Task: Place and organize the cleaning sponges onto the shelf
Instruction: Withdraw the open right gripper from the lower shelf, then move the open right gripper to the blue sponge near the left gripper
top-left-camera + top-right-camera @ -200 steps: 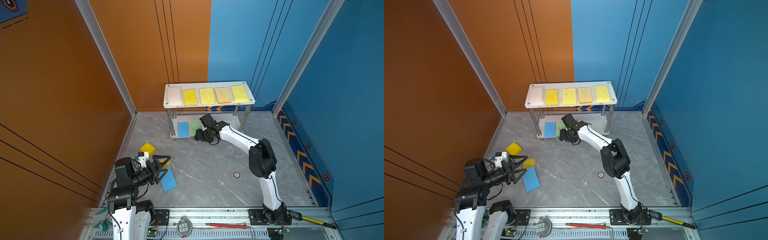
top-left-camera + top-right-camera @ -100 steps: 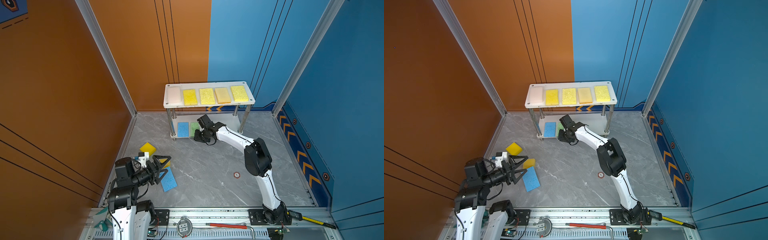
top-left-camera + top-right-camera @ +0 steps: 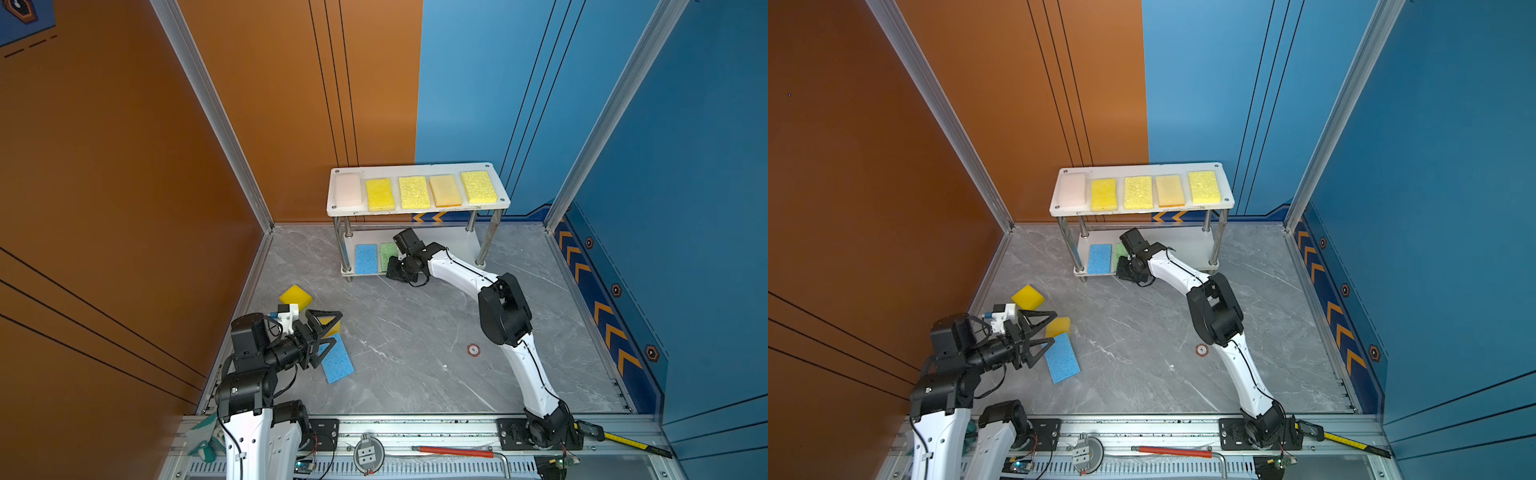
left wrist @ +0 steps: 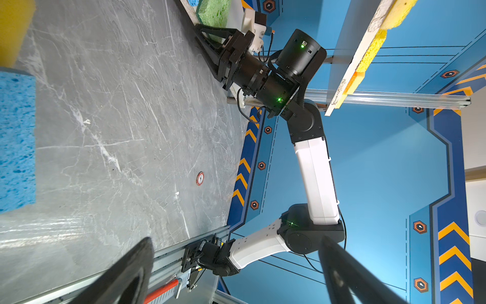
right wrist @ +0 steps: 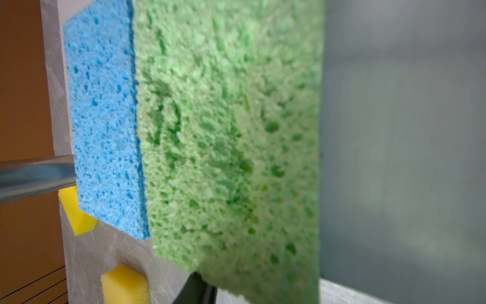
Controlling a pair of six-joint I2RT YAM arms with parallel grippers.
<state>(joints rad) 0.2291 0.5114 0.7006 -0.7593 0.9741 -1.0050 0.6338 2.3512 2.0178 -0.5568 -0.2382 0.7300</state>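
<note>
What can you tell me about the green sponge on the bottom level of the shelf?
The green sponge is a flat rectangular block of coarse, open-pored foam, pale green with no visible stains. It sits on the lower white board of the shelf, directly beside a blue sponge; whether the two touch is unclear. The right claw is at its near edge, with one black finger showing beneath that edge in the right wrist view. Whether the sponge is actually gripped cannot be told.
</note>
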